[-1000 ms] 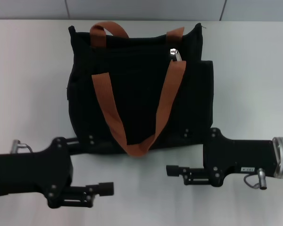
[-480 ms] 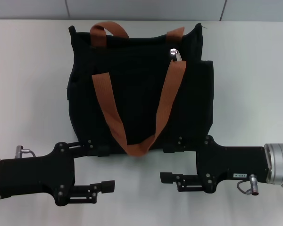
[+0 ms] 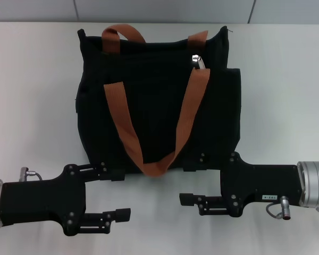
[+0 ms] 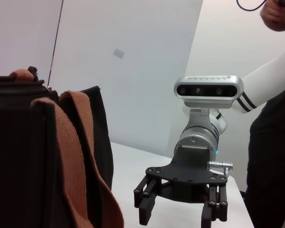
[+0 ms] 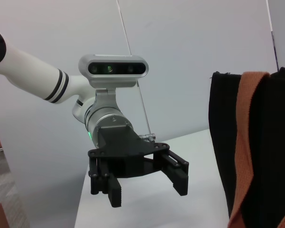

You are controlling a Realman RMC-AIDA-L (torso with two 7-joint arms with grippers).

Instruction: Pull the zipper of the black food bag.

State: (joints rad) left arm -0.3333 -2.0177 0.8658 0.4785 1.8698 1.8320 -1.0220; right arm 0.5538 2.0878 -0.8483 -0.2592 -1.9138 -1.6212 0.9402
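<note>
Both tools (image 3: pixel 121 194) (image 3: pixel 195 179) open beside black food bag (image 3: pixel 154 101).

Silver zipper (image 3: pixel 198 60) tops the black food bag (image 3: pixel 154 101).

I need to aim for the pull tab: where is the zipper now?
In the head view, the zipper sits on the black food bag, upper right, beside the right orange strap.

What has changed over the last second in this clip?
The left gripper lowered near the bag's near edge, while the right gripper barely moved. Both jaws stayed open, gripping nothing. The black food bag and zipper did not move.
</note>
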